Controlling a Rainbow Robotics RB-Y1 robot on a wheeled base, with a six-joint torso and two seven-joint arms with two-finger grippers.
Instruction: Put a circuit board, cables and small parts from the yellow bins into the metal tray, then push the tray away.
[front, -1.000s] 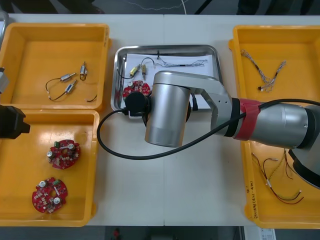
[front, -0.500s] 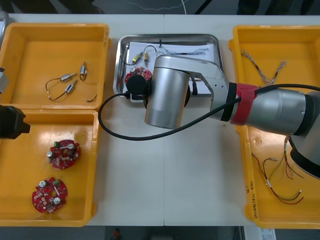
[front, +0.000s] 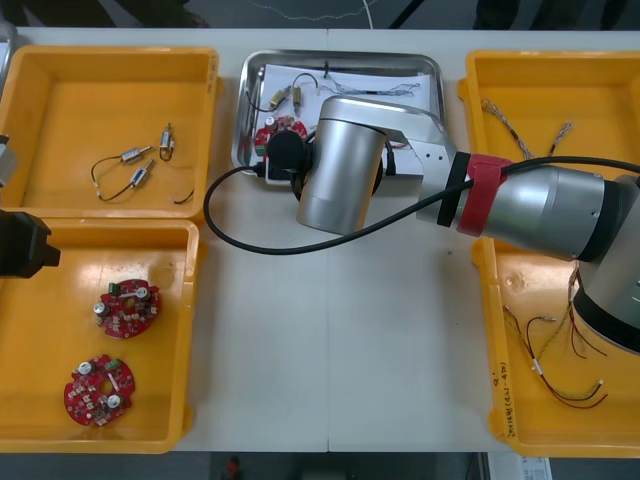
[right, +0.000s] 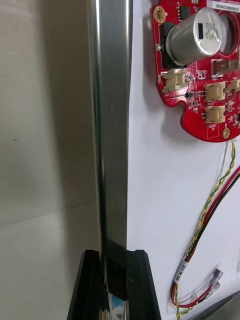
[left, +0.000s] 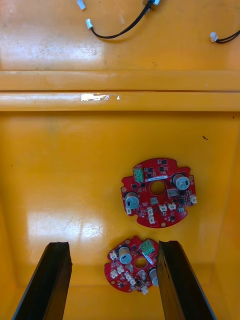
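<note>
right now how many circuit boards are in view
3 circuit boards: two in the near left yellow bin, one in the metal tray beside the right arm, which may hide more.

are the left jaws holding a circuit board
No, the left jaws stand open above two circuit boards lying flat in the yellow bin.

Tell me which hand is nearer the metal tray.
Right. The right hand grips the metal tray at its near rim; the left hand hangs open over circuit boards in a yellow bin.
</note>
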